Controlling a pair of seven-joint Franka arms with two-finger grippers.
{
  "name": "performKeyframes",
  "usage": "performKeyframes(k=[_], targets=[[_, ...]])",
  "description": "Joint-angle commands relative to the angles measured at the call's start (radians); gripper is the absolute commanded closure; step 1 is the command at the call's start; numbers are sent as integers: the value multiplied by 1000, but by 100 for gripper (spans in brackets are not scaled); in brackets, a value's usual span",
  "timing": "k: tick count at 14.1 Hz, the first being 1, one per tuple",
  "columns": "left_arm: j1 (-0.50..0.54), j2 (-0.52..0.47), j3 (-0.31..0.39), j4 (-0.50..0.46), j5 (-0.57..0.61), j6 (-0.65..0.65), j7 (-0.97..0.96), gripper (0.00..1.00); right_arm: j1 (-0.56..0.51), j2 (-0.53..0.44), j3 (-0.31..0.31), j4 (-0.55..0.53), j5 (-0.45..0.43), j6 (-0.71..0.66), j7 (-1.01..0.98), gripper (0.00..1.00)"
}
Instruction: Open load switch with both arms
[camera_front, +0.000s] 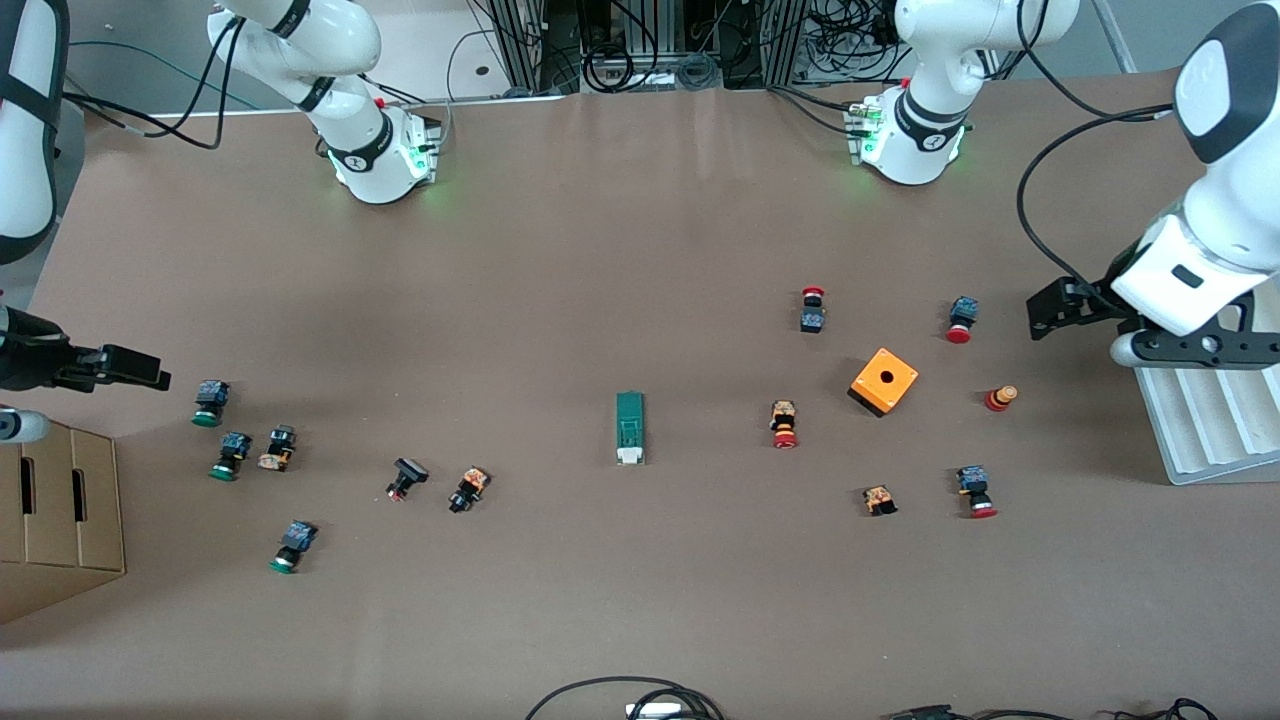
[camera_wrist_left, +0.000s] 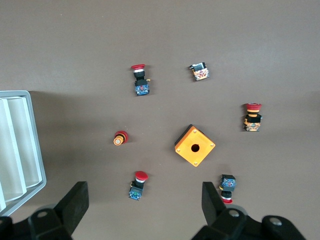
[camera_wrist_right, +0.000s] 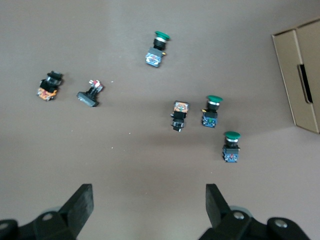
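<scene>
Both grippers spread wide, empty: left gripper (camera_front: 1045, 312) over table's left-arm end, right gripper (camera_front: 150, 372) over right-arm end. Load switch (camera_front: 629, 427) mid-table, untouched.

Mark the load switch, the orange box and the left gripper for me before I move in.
load switch (camera_front: 630, 427): front view, middle of its dark-green body.
orange box (camera_front: 884, 381): front view, top face beside the hole.
left gripper (camera_wrist_left: 145, 202): left wrist view, midway between its open fingertips.

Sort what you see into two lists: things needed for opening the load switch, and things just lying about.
Needed: load switch; left gripper, open; right gripper, open.

Lying about: orange box; red push buttons; green push buttons; cardboard box; white tray.
</scene>
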Motion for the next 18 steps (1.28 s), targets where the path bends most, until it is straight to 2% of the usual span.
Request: performKeyframes(k=[1, 11, 18], targets=[[9, 10, -8, 23, 2, -18, 11, 0, 6, -5, 3, 4, 16, -4, -20, 0], [-10, 5, -16, 23, -1, -15, -52, 1, 9, -4, 8, 14, 5, 9, -19, 0], [-192, -4, -18, 29, -10, -20, -365, 1, 32, -22, 9, 17, -10, 1, -68, 0]])
